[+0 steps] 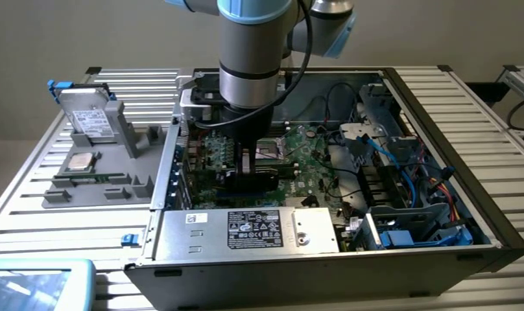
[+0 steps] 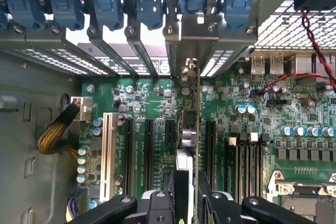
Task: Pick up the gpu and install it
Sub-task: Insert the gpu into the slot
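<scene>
Green-board gpu (image 2: 197,124), thin rectangular card, stands upright, edge-on, pinched between black fingers (image 2: 210,192) of gripper (image 2: 193,195), jaws closed to card thickness. Held low inside open grey computer case (image 1: 288,285), over green motherboard (image 2: 142,95), parallel to long black expansion slots (image 2: 148,150), bracket end toward rear openings: likely for straight downward seating.

I count one gpu (image 2: 197,129), one computer case (image 1: 288,285), one power supply (image 1: 244,230), one hard drive (image 1: 93,120) and one processor (image 1: 82,162).
</scene>
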Controlling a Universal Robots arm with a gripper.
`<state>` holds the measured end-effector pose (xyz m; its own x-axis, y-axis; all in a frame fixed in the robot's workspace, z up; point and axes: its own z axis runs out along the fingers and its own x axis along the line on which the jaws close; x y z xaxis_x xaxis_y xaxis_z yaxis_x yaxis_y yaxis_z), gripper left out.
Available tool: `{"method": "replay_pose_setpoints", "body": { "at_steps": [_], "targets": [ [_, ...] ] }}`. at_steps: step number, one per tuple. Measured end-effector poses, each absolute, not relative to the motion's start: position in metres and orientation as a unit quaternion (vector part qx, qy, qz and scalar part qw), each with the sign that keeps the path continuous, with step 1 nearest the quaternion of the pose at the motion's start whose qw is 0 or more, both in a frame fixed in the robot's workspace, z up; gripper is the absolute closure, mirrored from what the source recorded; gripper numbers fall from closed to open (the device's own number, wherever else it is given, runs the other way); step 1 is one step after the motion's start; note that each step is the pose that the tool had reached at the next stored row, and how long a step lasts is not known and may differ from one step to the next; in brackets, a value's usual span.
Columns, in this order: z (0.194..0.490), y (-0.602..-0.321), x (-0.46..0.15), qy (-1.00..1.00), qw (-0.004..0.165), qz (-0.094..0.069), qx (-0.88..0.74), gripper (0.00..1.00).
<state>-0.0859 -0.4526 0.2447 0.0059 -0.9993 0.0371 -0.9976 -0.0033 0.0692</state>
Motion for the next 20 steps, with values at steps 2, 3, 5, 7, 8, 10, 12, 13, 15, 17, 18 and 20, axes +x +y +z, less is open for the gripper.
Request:
{"method": "replay_pose_setpoints", "body": {
  "at_steps": [2,3,5,7,8,10,12,13,15,17,18,20],
  "targets": [
    [0.2448,-0.4526,-0.0859,-0.705,0.038,-0.011,0.708,0.72],
    [0.2448,-0.4526,-0.0859,-0.705,0.038,-0.011,0.708,0.72],
    [0.2448,-0.4526,-0.0859,-0.705,0.038,-0.011,0.708,0.72],
    [0.2447,-0.4526,-0.0859,-0.705,0.038,-0.011,0.708,0.72],
    [0.2446,-0.4526,-0.0859,-0.705,0.038,-0.011,0.708,0.72],
    [0.2445,-0.4527,-0.086,-0.705,0.038,-0.011,0.708,0.72],
    [0.2443,-0.4527,-0.0861,-0.705,0.038,-0.011,0.708,0.72],
    [0.2442,-0.4529,-0.0861,-0.705,0.038,-0.011,0.708,0.72],
    [0.2441,-0.4531,-0.0862,-0.705,0.038,-0.011,0.708,0.72],
    [0.2441,-0.4531,-0.0861,-0.705,0.038,-0.011,0.708,0.72],
    [0.2441,-0.4532,-0.0861,-0.705,0.038,-0.011,0.708,0.72],
    [0.244,-0.4532,-0.0861,-0.705,0.038,-0.011,0.708,0.72]
  ]
}}
